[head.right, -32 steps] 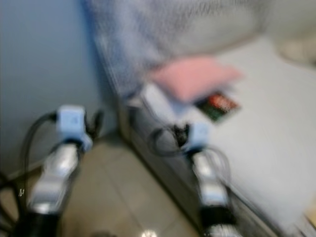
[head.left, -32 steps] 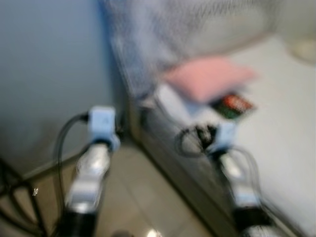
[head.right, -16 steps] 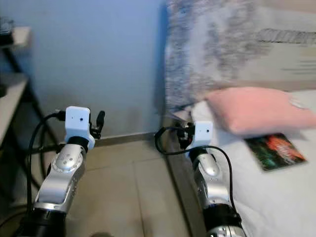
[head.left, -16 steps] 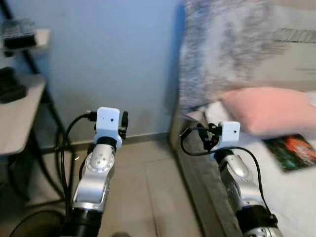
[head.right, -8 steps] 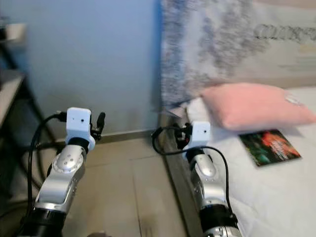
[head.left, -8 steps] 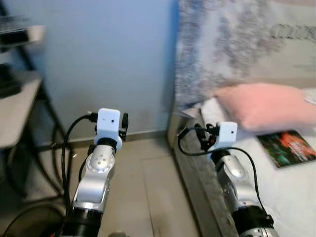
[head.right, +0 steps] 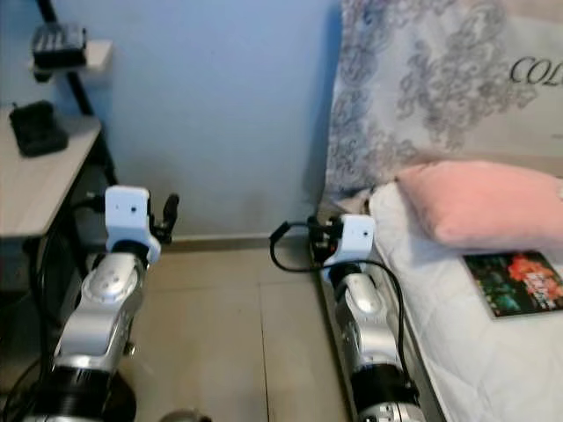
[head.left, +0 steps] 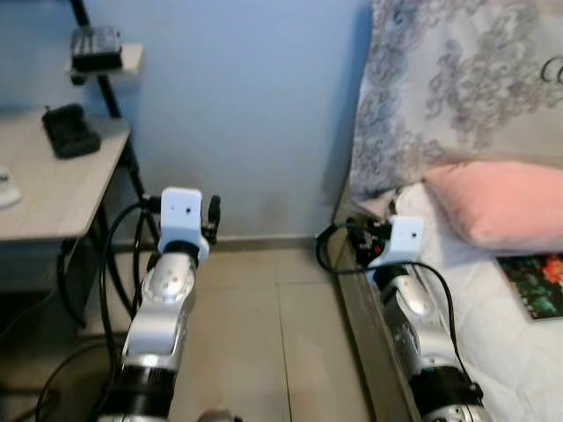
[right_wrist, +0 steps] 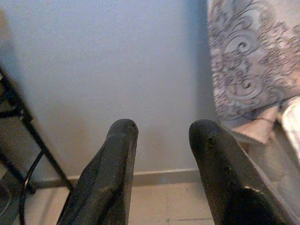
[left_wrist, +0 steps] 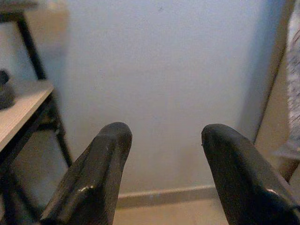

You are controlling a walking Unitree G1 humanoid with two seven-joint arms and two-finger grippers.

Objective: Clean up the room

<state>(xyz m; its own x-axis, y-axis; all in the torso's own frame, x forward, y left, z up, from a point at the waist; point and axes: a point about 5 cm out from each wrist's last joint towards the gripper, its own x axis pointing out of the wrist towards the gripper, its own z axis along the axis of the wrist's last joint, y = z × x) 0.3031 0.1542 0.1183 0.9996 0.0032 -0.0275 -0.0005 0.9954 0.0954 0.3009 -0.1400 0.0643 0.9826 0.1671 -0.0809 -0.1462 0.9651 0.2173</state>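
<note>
Beside bed (head.right: 493, 352): left gripper (left_wrist: 161, 140), right gripper (right_wrist: 161, 136) raised over floor, fingers apart, empty

Bare floor (head.left: 264, 334) betw. desk (head.left: 53, 189) & bed (head.left: 493, 352); wall (head.left: 246, 105) ahead.

Soft, even indoor light fills the room, brightest on the blue wall (head.left: 255, 105) and bed (head.right: 493, 352). Deep shadow pools beneath the desk (head.left: 53, 189) and along the bed's near edge. Head views are mildly soft; both wrist views show close black fingers (left_wrist: 101, 173) out of focus.
</note>
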